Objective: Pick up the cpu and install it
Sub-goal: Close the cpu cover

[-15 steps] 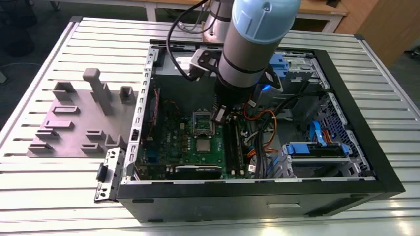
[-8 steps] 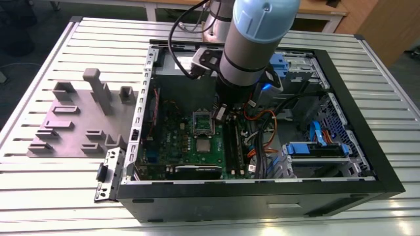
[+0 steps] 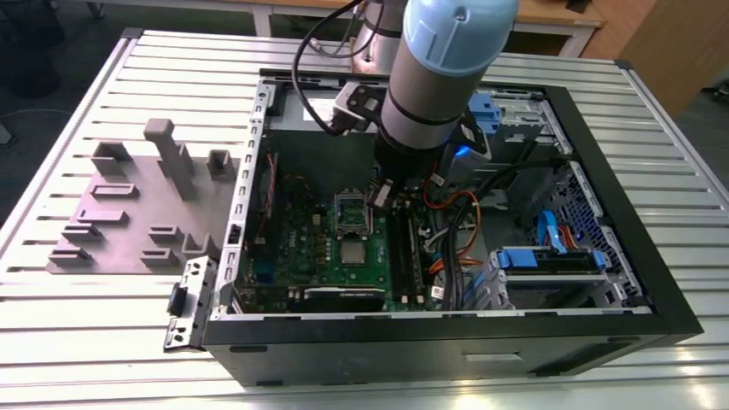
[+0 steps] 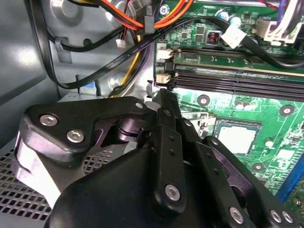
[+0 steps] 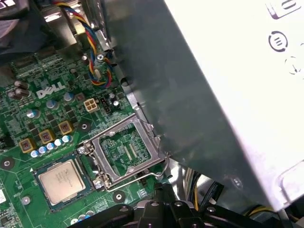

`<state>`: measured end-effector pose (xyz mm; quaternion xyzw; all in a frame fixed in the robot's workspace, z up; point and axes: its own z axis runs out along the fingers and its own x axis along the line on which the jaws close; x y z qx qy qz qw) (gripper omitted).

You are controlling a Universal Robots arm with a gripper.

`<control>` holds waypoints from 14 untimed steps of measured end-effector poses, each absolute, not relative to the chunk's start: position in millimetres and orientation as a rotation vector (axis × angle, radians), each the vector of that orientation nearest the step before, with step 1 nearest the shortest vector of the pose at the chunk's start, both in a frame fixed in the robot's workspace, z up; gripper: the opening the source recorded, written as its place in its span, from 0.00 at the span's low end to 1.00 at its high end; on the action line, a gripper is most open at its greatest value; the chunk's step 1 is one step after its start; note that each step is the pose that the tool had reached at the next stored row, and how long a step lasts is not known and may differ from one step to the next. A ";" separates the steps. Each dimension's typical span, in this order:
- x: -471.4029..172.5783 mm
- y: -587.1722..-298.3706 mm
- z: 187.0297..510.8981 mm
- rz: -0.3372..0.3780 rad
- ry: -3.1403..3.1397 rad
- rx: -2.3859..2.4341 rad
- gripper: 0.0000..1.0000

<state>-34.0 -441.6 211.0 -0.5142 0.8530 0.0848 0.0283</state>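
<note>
One open computer case (image 3: 638, 316) lies on a slatted metal table (image 3: 68, 325), and the arm (image 3: 439, 77) reaches down into it from above. Beside the case, on the exterior view's left, sits a grey fixture block (image 3: 137, 213), well apart from the gripper. Inside, the green motherboard (image 3: 330, 248) spreads beneath the gripper (image 3: 384, 195), which hangs low over the board near the raised silver socket frame (image 5: 126, 152). A big grey box (image 5: 223, 95) stands close alongside the gripper in the first wrist view, and bundled cables (image 4: 128, 52) run just past it. In the second wrist view the black fingers (image 4: 166, 118) appear drawn together with nothing between them, though their tips are too hidden to say for sure whether the gripper is open or closed. The cpu (image 5: 61, 179) lies flat in its socket on the board, just beside the tilted-up frame and a little apart from the gripper; its silver top also shows in the second wrist view (image 4: 236, 138).
</note>
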 end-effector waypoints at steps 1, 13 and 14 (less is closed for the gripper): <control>-33.9 -441.2 210.7 0.263 2.632 -1.587 0.11; -33.9 -439.1 208.7 0.289 2.647 -1.526 0.11; -33.9 -439.1 208.6 0.290 2.655 -1.510 0.11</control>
